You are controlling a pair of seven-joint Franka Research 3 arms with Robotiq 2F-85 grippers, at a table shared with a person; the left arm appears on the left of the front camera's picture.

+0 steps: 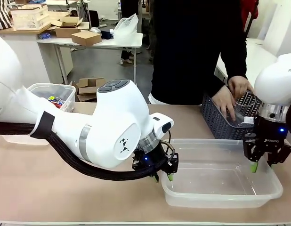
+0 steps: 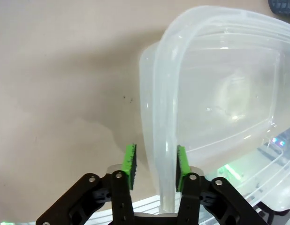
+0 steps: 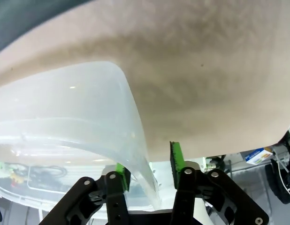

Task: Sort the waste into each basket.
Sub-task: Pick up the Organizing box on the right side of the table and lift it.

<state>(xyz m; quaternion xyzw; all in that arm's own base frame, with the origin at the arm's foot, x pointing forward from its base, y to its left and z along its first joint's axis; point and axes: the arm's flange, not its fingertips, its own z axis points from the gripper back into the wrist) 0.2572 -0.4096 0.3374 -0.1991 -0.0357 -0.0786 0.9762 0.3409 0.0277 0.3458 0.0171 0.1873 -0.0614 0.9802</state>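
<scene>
Lift clear rectangular plastic tub [image 1: 211, 200] at lower right of frame level, with left gripper [image 1: 166, 175] clamped on its left rim and right gripper [image 1: 261, 165] on its right, steering clear of person's hands [image 1: 230, 96] in dark slate-blue lattice basket [image 1: 215, 123] behind.

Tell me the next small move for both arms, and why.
Probably close both pincers on the rims first, then lift both arms together a little, keeping the clear tub level. The left pincer is still closing on its left rim and the right pincer on its right rim, and the tub rests empty on the table. Go slowly: the person's hands are in the dark lattice basket just behind it.
</scene>
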